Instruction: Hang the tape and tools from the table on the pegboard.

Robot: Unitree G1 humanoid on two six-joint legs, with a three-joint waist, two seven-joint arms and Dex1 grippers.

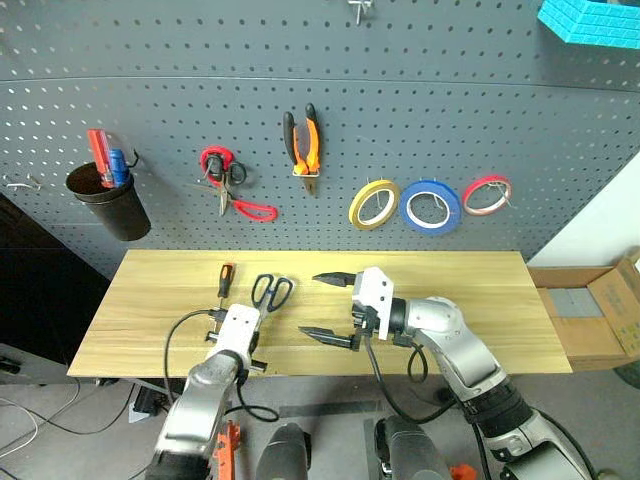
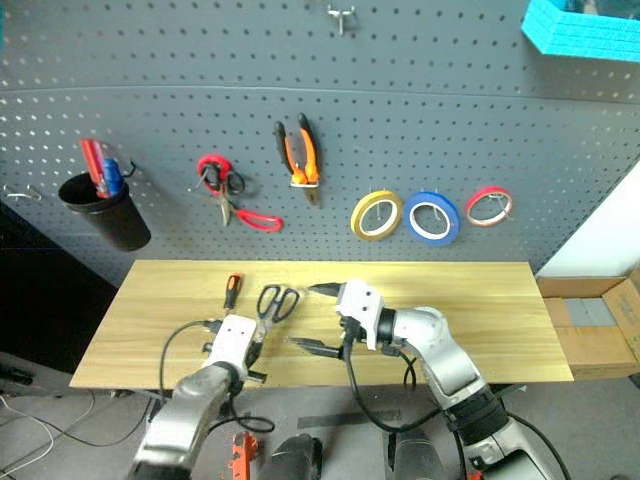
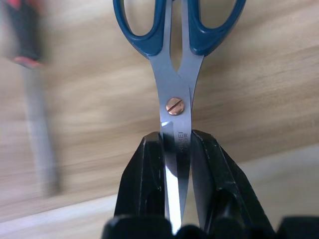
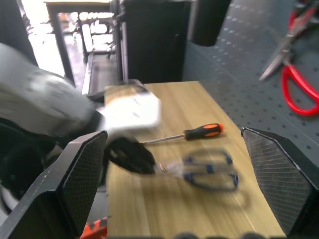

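Looking from the head cam: pegboard [image 1: 180, 120] carries pliers [image 1: 304, 142], yellow tape [image 1: 374, 203], blue ring [image 1: 430, 206], red ring [image 1: 486, 194], red-handled scissors [image 1: 229, 180] & a black cup [image 1: 110, 203]. On tabletop [image 1: 500, 310] the screwdriver [image 1: 226, 280] lies just beside the dark-handled scissors [image 1: 272, 291]. Left pincer [image 1: 252, 322] sits at the blade end of those scissors; right pincer [image 1: 331, 308] hovers near, fingers spread wide, nothing in them.

Left wrist cam: left pincer [image 3: 177, 149] clamped tight on the scissors [image 3: 174, 74] blades just below the pivot screw, handles pointing away, screwdriver [image 3: 30, 74] alongside.

Right wrist cam: right pincer [image 4: 174, 174] gaping, empty; scissors [image 4: 207, 172] & screwdriver [image 4: 192, 133] w/ left pincer [image 4: 130, 155] at the blades.
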